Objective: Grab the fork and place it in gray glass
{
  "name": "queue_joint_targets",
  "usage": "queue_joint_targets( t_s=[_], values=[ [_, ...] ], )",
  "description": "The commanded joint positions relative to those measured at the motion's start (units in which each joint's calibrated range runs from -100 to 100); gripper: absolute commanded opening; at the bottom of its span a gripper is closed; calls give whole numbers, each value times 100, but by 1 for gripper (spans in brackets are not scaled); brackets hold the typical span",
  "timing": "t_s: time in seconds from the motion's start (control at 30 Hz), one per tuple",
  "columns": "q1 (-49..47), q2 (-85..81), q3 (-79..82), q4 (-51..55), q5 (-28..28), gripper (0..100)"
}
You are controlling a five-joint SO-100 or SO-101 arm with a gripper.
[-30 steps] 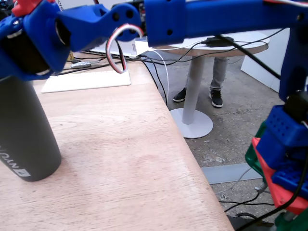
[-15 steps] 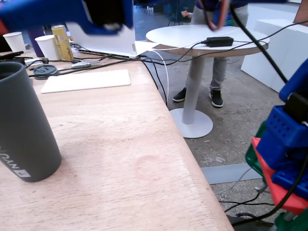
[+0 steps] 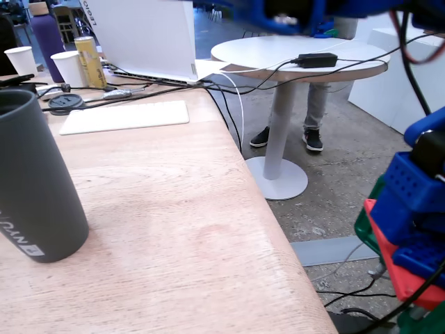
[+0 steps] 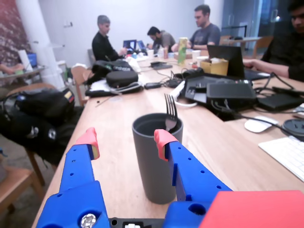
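Upright in the gray glass point(image 4: 156, 156) stands the fork point(image 4: 170, 113), tines up, leaning on the far rim; the claw point(image 4: 126, 142) is spread and empty, just in front of the glass; beyond on the table point(image 4: 228, 142) sit a mouse point(image 4: 259, 125) and laptops point(image 4: 228, 92).

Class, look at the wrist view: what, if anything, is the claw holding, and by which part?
Nothing. The claw is open and empty; the fork stands tines-up inside the gray glass.
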Motion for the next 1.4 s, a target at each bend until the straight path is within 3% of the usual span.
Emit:
queue_joint_targets(
  t_s=[0.0,0.1,0.4,0.47,0.63,0.8,1.37],
  values=[
    [33,-535,391,-6,24,22],
    [16,-1204,1099,-6,-34,0],
    [33,-3597,4515,18,29,0],
    [-51,-3717,4534,494,24,0],
    [33,-4343,4534,2916,39,0],
    [33,-4352,4534,3787,39,0],
    [-102,-4352,4534,3787,29,0]
  ],
)
